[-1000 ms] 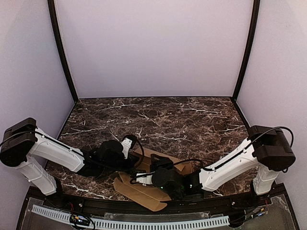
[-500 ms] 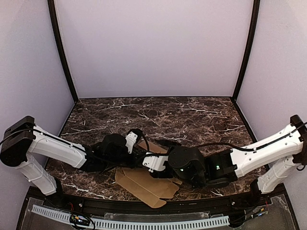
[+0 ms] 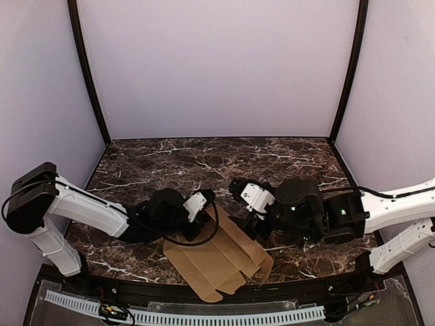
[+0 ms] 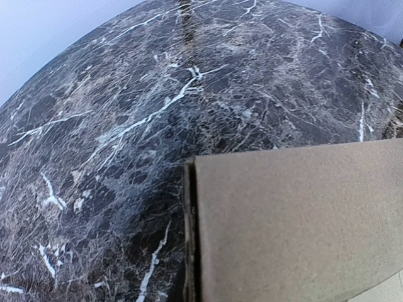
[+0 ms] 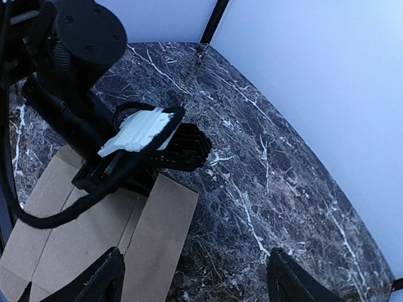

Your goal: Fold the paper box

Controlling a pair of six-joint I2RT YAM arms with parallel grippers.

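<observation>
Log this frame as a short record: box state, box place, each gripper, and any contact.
paper box: unfolded creased sheet, not yet a box
place: near edge of the marble table, between the two arms
left gripper: shut, at the sheet's far left edge; cannot tell whether it pinches the card
right gripper: open, nothing between its fingers, beyond the sheet's far right side
contact: right gripper clear of the sheet
</observation>
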